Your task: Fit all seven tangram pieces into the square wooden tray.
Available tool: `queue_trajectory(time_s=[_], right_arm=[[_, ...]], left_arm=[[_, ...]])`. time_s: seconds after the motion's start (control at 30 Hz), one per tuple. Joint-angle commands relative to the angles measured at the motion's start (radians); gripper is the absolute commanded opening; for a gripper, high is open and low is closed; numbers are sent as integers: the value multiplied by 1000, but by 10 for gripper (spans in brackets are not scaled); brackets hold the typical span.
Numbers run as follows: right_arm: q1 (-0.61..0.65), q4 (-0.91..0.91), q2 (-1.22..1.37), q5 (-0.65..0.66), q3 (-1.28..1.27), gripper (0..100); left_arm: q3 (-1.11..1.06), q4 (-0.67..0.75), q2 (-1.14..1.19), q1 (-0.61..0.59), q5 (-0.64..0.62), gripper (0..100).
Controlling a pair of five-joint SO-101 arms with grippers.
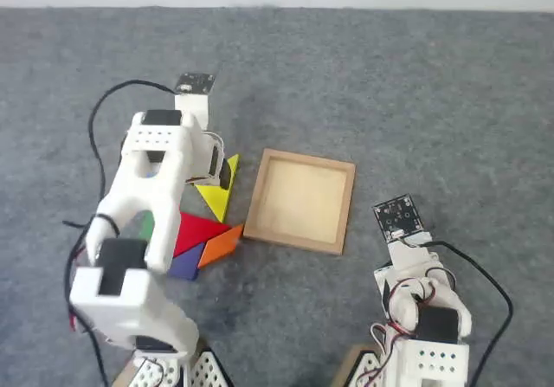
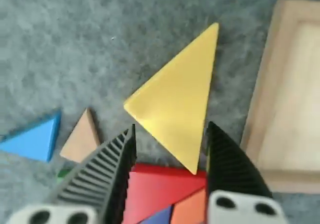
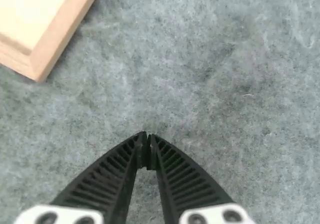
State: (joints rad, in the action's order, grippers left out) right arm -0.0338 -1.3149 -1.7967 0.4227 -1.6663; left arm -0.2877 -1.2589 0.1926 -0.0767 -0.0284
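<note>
The square wooden tray (image 1: 299,201) lies empty at mid-table, and its rim (image 2: 260,114) shows in the left wrist view. Just left of it lies the yellow triangle (image 2: 177,101), also seen from above (image 1: 216,198). My left gripper (image 2: 170,134) is open, its fingers straddling the triangle's near corner. By it lie a red piece (image 2: 160,186), an orange piece (image 2: 192,209), a blue triangle (image 2: 32,139) and a tan triangle (image 2: 82,139). My right gripper (image 3: 146,140) is shut on nothing, low over bare carpet beside a tray corner (image 3: 45,23).
Grey carpet covers the table. The left arm (image 1: 151,188) hangs over the piece cluster and hides part of it; a green piece (image 1: 147,225) peeks out beside it. The right arm (image 1: 420,318) sits near the front edge, right of the tray.
</note>
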Motion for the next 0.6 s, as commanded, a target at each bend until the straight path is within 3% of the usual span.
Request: queue_trajectory(time_s=[0.0,0.27,0.4,0.57], right_arm=[[4,-1,-16,8,-17,8],[4,-1,-16,8,-17,8],[4,-1,-16,8,-17,8],[4,-1,-16,8,-17,8]], left_arm=[[74,-15,55,-8,18,220],[77,-11,32,-26,78,387],[122,-40,31,-51,121,303],[174,-215,17,11,221,211]])
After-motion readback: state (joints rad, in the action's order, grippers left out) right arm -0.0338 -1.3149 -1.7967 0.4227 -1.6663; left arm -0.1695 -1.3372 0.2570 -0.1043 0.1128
